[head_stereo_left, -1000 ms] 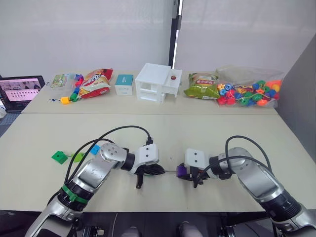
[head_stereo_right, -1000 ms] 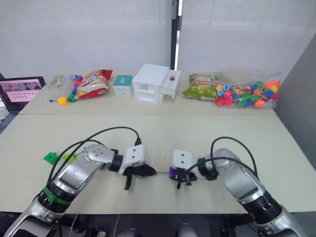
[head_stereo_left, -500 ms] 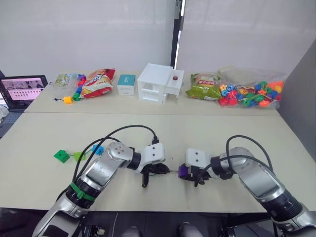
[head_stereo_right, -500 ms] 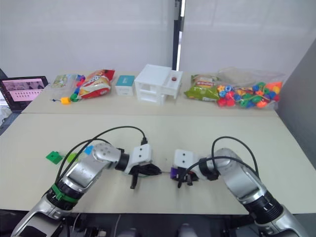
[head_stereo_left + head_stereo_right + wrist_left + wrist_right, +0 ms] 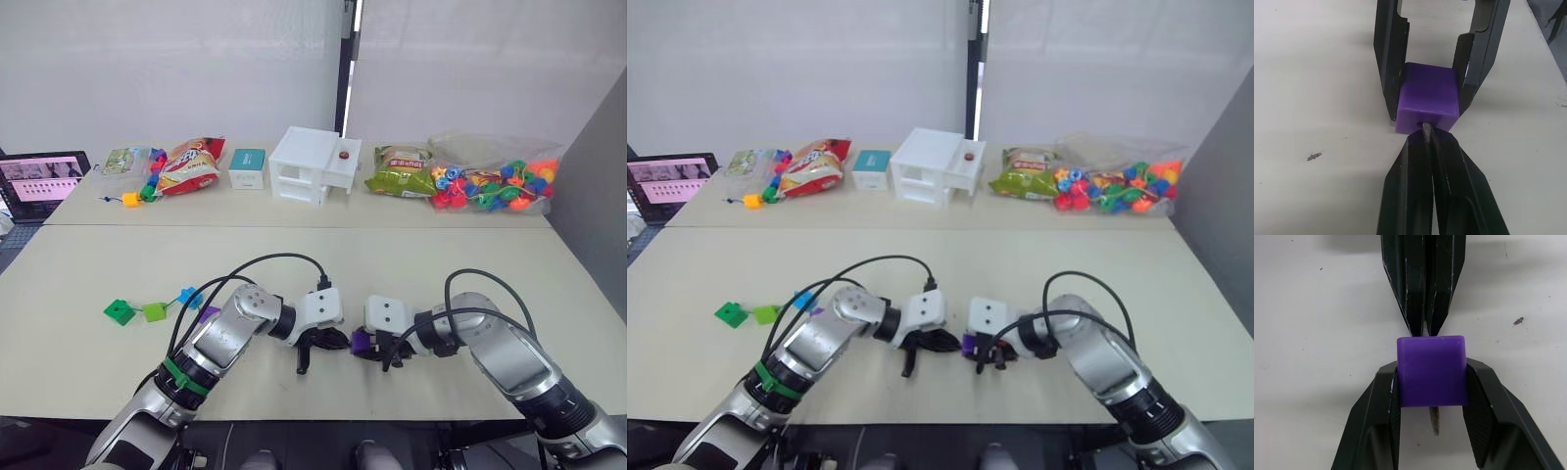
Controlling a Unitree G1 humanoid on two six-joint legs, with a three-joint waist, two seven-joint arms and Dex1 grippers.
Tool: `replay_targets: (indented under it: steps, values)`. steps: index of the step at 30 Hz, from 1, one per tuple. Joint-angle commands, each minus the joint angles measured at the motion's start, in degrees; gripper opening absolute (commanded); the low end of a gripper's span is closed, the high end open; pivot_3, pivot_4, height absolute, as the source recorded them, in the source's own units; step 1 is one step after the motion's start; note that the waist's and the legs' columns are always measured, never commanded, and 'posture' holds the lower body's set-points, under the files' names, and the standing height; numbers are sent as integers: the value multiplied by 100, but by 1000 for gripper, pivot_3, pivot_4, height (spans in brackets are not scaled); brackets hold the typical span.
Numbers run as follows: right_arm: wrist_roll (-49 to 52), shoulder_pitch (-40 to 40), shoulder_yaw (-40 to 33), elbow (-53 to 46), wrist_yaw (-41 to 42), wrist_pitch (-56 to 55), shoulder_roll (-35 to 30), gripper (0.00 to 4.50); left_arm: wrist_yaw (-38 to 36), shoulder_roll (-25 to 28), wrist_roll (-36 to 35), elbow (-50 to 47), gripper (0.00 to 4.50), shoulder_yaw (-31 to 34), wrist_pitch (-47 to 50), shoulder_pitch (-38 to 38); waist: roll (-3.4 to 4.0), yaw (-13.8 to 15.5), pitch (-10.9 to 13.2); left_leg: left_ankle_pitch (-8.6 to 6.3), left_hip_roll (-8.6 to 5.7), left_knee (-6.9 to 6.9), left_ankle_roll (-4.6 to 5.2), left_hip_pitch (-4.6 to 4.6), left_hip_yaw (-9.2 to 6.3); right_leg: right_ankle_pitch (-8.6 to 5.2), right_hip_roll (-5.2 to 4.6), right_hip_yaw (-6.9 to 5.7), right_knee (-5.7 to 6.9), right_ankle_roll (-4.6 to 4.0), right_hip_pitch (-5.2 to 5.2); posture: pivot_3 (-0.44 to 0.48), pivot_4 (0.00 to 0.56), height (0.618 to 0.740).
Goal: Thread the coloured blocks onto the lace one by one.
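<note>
Low in the centre of the frame, the left tool (image 5: 1426, 142) is pinching the lace's grey tip (image 5: 1426, 130) into the purple block (image 5: 1428, 100), which the right tool (image 5: 1432, 377) is clamping just above the worktop (image 5: 411, 274). The tip (image 5: 1435, 420) is emerging behind. Keeping the block steady and pushing straight along the hole should do best.

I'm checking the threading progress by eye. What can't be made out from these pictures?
- The stretch of the lace tip inside the purple block: the block hides it in both wrist views.
- The cord behind the left gripper: its shut fingers cover it in the left wrist view.
- Holes in the blue block, light green block and dark green block: too small in the eye views.
</note>
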Motion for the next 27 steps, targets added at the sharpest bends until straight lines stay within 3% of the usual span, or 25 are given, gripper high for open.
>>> replay_targets:
  steps: [1,5,14,24,25,27]
  values:
    - [-18,13,207,-16,-125,38,142,1184,-189,-232,-388,-334,1310,51,-176,-161,0,0,0,0,0,0,0,1,0,0,0,0,0,0,0,0,150,740]
    - [-30,62,183,-26,-148,33,98,1184,-350,203,-286,-457,2522,176,-354,-23,-2,-34,0,0,2,0,0,1,-1,0,1,0,0,0,1,0,150,740]
    - [34,165,122,-139,-231,78,-1,1184,-343,1073,-158,-299,2522,453,-956,525,-1,-120,0,0,4,-5,0,-1,-1,0,2,0,10,-1,-14,0,150,740]
    - [81,139,128,-172,-273,117,-8,1184,-46,875,-123,1,2522,457,-1300,685,-1,-119,0,0,3,-5,0,-4,-1,0,2,0,10,-1,-18,0,150,740]
    - [85,144,126,-176,-277,121,-9,1184,-68,833,-178,4,1984,464,-1286,688,-1,-120,0,0,4,-5,0,-4,0,0,2,1,10,-1,-18,0,150,740]
    - [86,158,125,-196,-277,131,-21,1184,-78,802,-197,11,1431,462,-1289,692,-1,-119,0,0,3,-4,0,-5,0,0,2,0,10,-1,-17,0,150,740]
